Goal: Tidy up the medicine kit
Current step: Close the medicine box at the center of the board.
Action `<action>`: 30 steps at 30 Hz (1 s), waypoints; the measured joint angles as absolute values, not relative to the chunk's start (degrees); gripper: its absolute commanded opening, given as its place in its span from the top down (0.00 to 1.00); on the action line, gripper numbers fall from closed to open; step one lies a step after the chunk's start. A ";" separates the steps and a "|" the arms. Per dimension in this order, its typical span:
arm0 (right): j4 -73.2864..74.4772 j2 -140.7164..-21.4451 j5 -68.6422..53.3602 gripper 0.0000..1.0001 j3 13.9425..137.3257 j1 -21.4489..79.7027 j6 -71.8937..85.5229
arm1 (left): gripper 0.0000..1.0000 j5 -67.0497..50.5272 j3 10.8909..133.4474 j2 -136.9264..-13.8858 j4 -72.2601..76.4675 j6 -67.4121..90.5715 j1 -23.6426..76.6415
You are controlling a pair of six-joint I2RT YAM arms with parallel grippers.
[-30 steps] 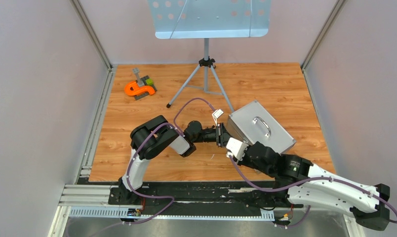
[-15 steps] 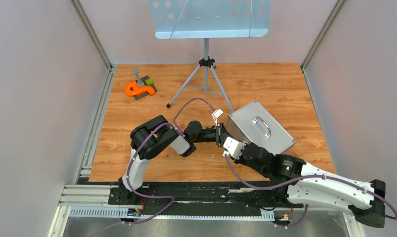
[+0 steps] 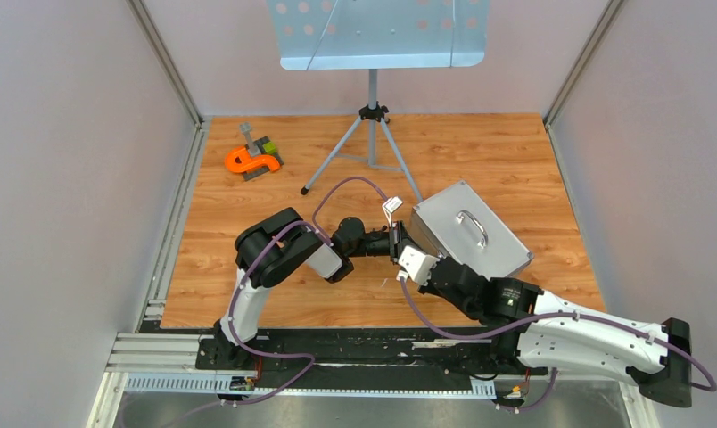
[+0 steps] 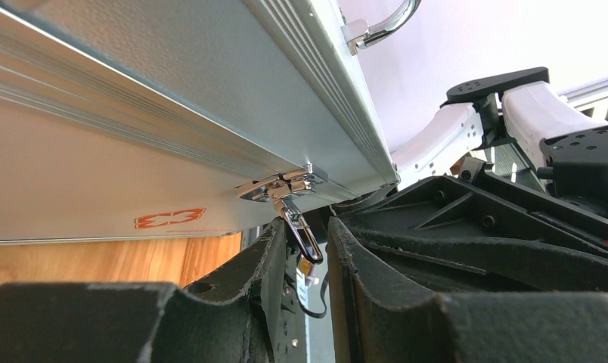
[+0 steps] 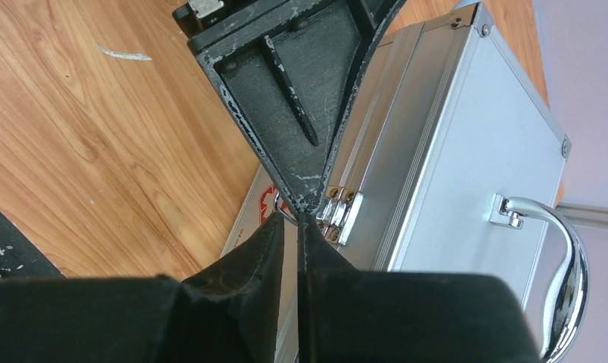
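Note:
The medicine kit (image 3: pixel 444 223), a silver aluminium case with a metal handle (image 3: pixel 473 227), lies closed on the wooden table right of centre. Both grippers meet at its front left side. My left gripper (image 3: pixel 397 242) (image 4: pixel 305 242) is open, and the hanging chrome flap of the latch (image 4: pixel 299 227) sits between its fingers, close to the left one. My right gripper (image 3: pixel 405 256) (image 5: pixel 295 219) has its jaws almost together with only a thin slit, tips beside the latch (image 5: pixel 335 212) at its wire loop. The kit (image 5: pixel 452 151) fills the right of that view.
A music stand's tripod (image 3: pixel 371 134) stands at the back centre, one leg reaching toward the case. An orange curved piece on a grey block (image 3: pixel 252 160) lies at the back left. Walls close in on both sides. Bare wood lies left of the arms.
The right arm has slid forward and left toward the latch, and its jaws have narrowed. The left arm and the case have stayed put.

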State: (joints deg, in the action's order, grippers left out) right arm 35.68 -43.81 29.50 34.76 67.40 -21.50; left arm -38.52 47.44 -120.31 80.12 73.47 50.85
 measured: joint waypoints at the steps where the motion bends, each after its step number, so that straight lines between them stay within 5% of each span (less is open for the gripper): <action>1: 35.59 -43.79 29.71 0.89 34.74 67.44 -21.56 | 0.66 -38.50 47.44 -120.31 80.12 73.47 50.85; 12: 35.14 -44.16 31.33 0.71 34.52 70.11 -21.78 | 0.66 -38.52 47.44 -119.70 79.44 73.89 50.85; 24: 32.64 -49.95 38.26 0.75 34.52 70.54 -21.08 | 0.66 -38.06 47.44 -119.68 78.19 74.76 50.52; 30: 31.86 -51.16 40.25 0.93 34.50 70.72 -21.10 | 0.66 -37.78 47.44 -119.68 78.15 74.76 50.48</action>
State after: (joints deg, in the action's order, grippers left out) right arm 31.86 -51.16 40.25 34.50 70.72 -21.10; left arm -37.78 47.44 -119.68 78.15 74.76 50.48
